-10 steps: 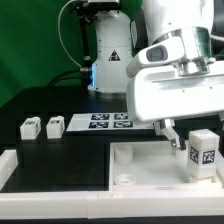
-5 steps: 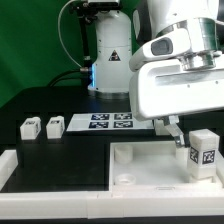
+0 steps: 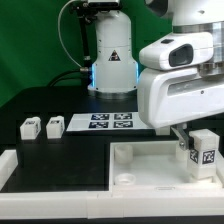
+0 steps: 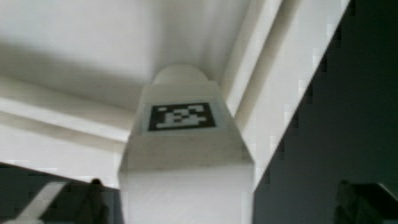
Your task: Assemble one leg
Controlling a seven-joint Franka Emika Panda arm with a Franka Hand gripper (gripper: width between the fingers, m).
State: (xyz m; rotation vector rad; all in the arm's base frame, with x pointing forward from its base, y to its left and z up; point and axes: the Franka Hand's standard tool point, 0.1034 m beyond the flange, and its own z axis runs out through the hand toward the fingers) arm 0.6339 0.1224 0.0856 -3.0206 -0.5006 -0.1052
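One leg (image 3: pixel 203 153) stands upright with its tag facing out on the large white square piece (image 3: pixel 150 165), at the exterior view's right. My gripper (image 3: pixel 198 136) hangs over it, jaws open and straddling it. One finger (image 3: pixel 180 141) shows just left of the leg, apart from it. In the wrist view the leg (image 4: pixel 180 150) runs up the middle between the two dark fingertips (image 4: pixel 79 200), with a gap on each side, and my gripper (image 4: pixel 222 205) is open around it. Two more legs (image 3: pixel 30 127) (image 3: pixel 54 126) lie on the black table at the left.
The marker board (image 3: pixel 110 122) lies behind the square piece. A white robot base (image 3: pixel 112 50) with cables stands at the back. A white raised block (image 3: pixel 6 165) sits at the front left edge.
The hand has shifted toward the exterior view's right over the leg. The leg has not moved.
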